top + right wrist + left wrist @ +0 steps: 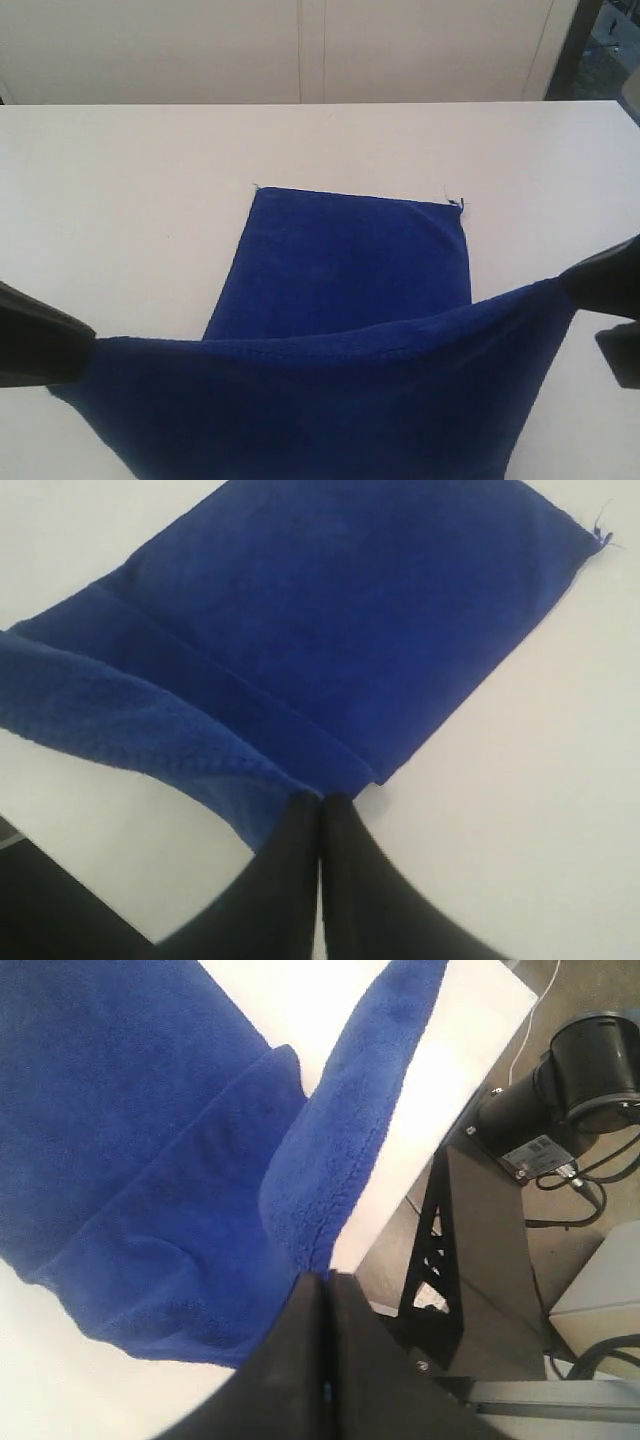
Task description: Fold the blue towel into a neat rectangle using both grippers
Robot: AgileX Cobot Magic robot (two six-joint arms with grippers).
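The blue towel (350, 270) lies with its far half flat on the white table (130, 200). Its near edge is lifted and stretched between my two grippers, and the cloth hangs down from that edge. My left gripper (92, 350) is shut on the towel's near left corner, with the fleece (320, 1160) bunched at the tips of its fingers (300, 1360). At the near right corner my right gripper (565, 282) is shut on the towel (330, 630), its fingers (345, 880) pressed together. A loose thread (455, 203) marks the far right corner.
Pale cabinet doors (300, 50) stand behind the table's far edge. A black arm base and bracket (560, 1080) with cables sit beside the table in the left wrist view. Bare white tabletop lies to both sides of the towel.
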